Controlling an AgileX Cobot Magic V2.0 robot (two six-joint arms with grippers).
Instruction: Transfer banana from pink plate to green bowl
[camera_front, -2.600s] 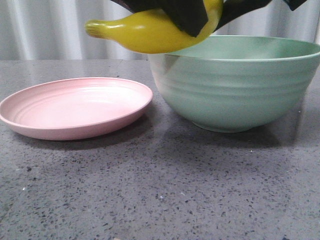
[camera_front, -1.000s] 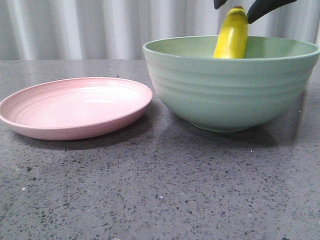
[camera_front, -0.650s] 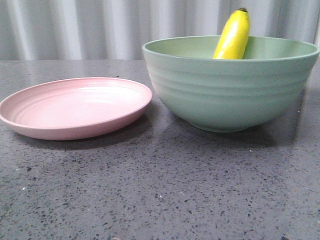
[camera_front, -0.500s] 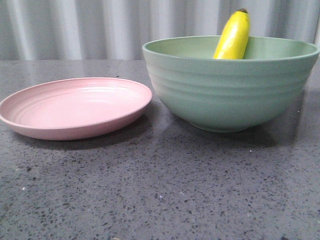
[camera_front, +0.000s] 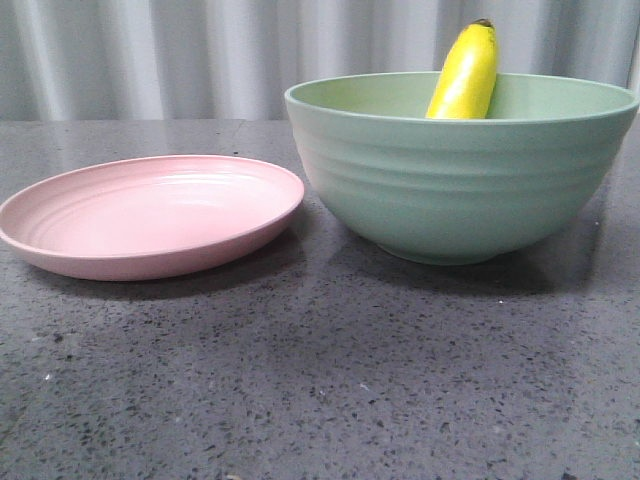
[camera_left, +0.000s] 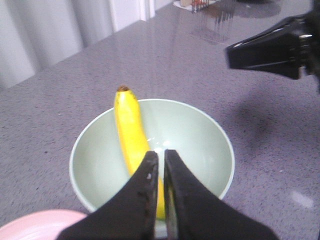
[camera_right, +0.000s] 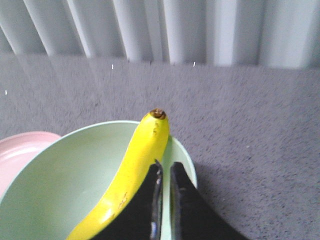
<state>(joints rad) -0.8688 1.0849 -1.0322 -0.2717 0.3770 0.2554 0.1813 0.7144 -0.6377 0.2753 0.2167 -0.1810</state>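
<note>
The banana (camera_front: 465, 75) stands steeply in the green bowl (camera_front: 460, 180), leaning on its far wall with its dark tip above the rim. The pink plate (camera_front: 150, 215) lies bare to the left of the bowl. Neither gripper shows in the front view. In the left wrist view my left gripper (camera_left: 161, 154) is shut and empty, high above the bowl (camera_left: 195, 135) and the banana (camera_left: 129, 125). In the right wrist view my right gripper (camera_right: 165, 165) is shut and empty above the bowl's rim (camera_right: 186, 160), beside the banana (camera_right: 140, 155).
The bowl and plate sit on a grey speckled table (camera_front: 320, 380) with a pale curtain behind. In the left wrist view the other arm's black gripper (camera_left: 272, 47) hangs over the table beyond the bowl. A slice of the pink plate (camera_right: 15, 150) shows next to the bowl.
The gripper carried the banana from over the plate to the bowl, opened, let it go and rose out of the front view. The banana stays leaning in the bowl.
</note>
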